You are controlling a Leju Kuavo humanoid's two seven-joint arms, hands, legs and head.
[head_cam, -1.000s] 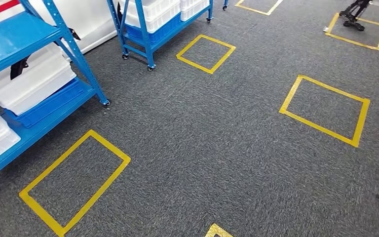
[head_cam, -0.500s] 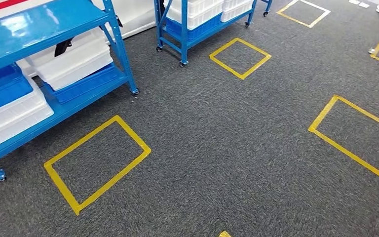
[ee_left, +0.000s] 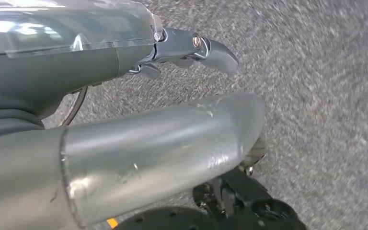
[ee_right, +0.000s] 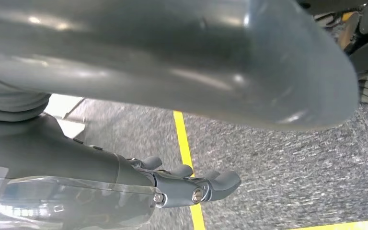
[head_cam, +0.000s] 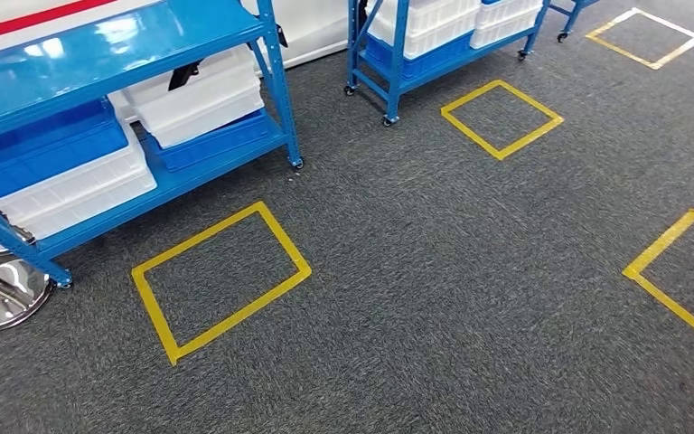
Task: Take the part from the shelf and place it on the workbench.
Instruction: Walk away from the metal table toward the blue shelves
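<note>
In the head view a blue shelf (head_cam: 99, 54) stands at the left, holding white bins (head_cam: 203, 95) and blue bins (head_cam: 50, 149). A black object (head_cam: 183, 74) lies on top of the upper white bin; I cannot tell what it is. A second blue shelf (head_cam: 398, 63) with white bins stands further back. My left hand (ee_left: 100, 62) hangs over the grey carpet, its thumb (ee_left: 172, 148) and dark fingers (ee_left: 211, 48) apart, holding nothing. My right hand (ee_right: 100, 167) also hangs over the carpet with its fingers (ee_right: 215, 184) loosely stretched out and nothing in them.
Yellow tape rectangles mark the carpet: one (head_cam: 221, 276) in front of the near shelf, one (head_cam: 501, 117) by the far shelf, one (head_cam: 678, 280) at the right. A chrome round base (head_cam: 0, 298) sits beside the near shelf's left leg.
The camera has turned: the shelves and tape marks have slid to the right in the picture. More of the near shelf shows, and the chrome base has come into view.
</note>
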